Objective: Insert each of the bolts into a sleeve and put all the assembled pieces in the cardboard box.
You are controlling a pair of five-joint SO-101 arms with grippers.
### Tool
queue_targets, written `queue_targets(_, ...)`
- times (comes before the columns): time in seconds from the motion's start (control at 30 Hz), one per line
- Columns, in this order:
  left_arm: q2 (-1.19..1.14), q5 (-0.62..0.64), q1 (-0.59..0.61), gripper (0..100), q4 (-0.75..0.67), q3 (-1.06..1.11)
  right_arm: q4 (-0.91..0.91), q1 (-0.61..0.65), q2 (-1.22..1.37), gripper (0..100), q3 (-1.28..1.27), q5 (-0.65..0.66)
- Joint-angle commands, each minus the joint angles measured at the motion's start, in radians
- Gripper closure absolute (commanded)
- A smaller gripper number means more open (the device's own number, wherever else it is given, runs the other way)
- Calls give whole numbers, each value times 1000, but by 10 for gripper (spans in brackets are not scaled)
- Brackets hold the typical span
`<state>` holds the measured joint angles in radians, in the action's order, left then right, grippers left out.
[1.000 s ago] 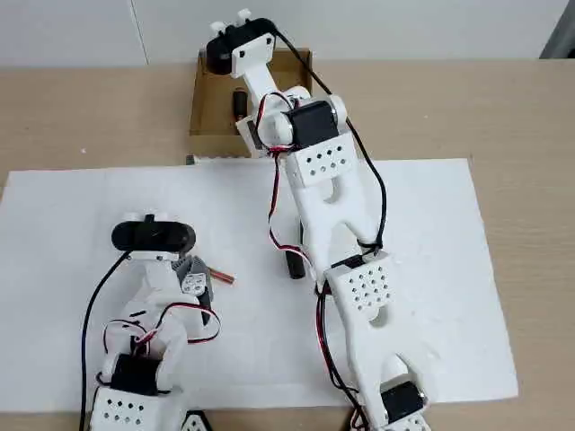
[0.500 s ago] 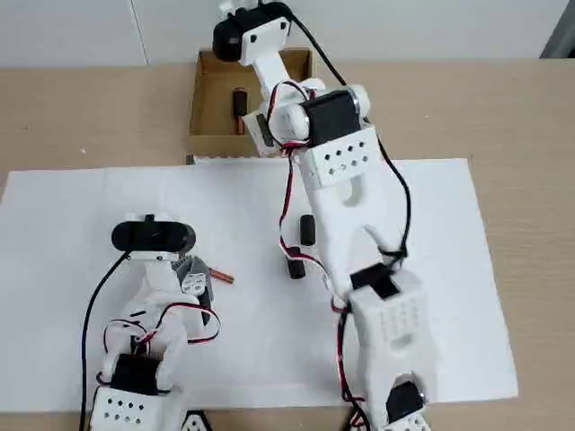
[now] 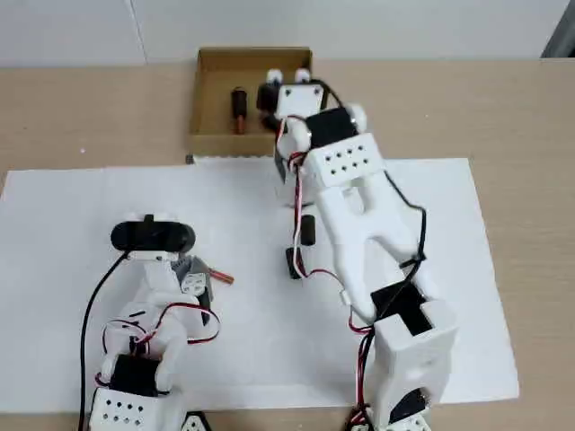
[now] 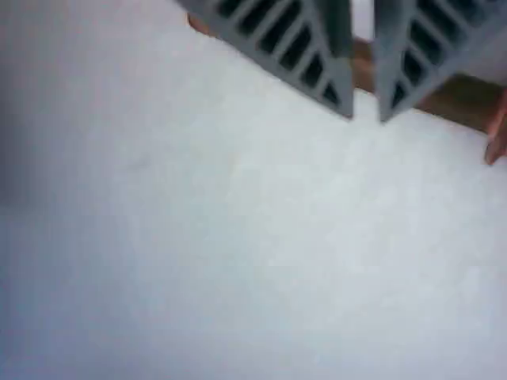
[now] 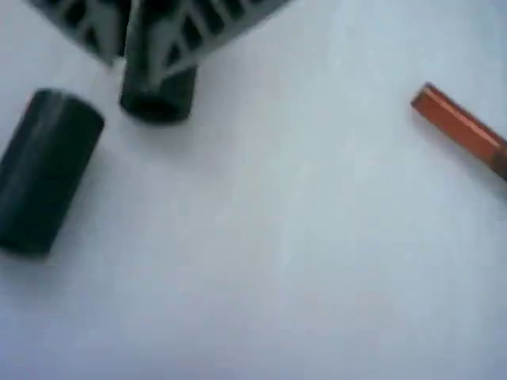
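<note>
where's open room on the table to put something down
Free: the paper left of the left gripper, up toward the cardboard box; the bare table right of the box. Crowded: mid-paper between the arms, around the sleeves and the bolt.

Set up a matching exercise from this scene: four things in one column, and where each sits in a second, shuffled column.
Things:
1. assembled piece
2. loose bolt
3. two black sleeves
4. cardboard box

Places:
A. on the paper, next to the left gripper
B. on the bare table, just beyond the paper
C. inside the cardboard box
D. on the paper, beside the right arm

Pairs: 1-C, 2-A, 3-D, 4-B
</note>
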<state>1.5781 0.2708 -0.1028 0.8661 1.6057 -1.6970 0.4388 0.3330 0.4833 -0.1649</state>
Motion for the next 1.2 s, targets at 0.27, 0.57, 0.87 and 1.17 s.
queue_targets(0.27, 8, 8, 9, 994, -6, -2, 24, -13, 77, 946, -48, -15)
queue_targets(0.57, 8, 8, 9, 994, -6, -2, 42, -12, 154, 854, -44, -15)
queue_targets(0.87, 8, 8, 9, 994, -6, -2, 107, -12, 234, 854, -44, -11)
queue_targets(1.17, 8, 8, 9, 994, -6, -2, 124, -13, 312, 954, -44, -9)
